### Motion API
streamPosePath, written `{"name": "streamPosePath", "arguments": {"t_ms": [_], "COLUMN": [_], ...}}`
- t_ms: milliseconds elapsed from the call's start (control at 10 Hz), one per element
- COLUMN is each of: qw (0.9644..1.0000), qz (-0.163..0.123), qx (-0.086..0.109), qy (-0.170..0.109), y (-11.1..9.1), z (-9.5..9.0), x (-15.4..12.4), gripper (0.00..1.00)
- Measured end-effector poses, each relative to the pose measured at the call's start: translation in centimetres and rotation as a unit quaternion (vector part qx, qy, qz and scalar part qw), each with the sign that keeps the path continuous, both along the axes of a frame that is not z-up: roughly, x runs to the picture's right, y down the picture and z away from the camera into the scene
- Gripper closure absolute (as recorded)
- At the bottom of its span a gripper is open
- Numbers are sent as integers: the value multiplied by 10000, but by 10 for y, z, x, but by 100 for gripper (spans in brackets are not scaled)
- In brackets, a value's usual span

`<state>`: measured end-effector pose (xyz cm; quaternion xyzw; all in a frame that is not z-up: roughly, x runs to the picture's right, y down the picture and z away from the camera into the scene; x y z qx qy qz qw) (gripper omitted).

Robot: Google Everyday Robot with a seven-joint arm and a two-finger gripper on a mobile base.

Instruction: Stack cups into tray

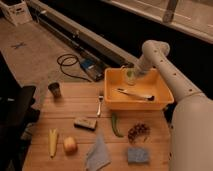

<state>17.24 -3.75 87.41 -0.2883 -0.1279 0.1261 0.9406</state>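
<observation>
Camera view: gripper (131,75) fingers hold green cup (130,77) inside tray (111,98); brown cup (55,90) on table.

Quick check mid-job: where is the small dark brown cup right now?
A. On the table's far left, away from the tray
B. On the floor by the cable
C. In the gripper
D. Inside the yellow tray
A. The dark brown cup stands on the wooden table at its far left, apart from the tray; the gripper is over the tray's back at the green cup.
</observation>
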Motion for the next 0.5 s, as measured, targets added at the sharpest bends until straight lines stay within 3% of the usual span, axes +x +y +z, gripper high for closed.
{"name": "streamPosePath", "arguments": {"t_ms": [500], "qw": [10000], "qz": [30], "qx": [-5], "qy": [-80], "y": [2], "z": [1], "x": [-4], "gripper": [100]}}
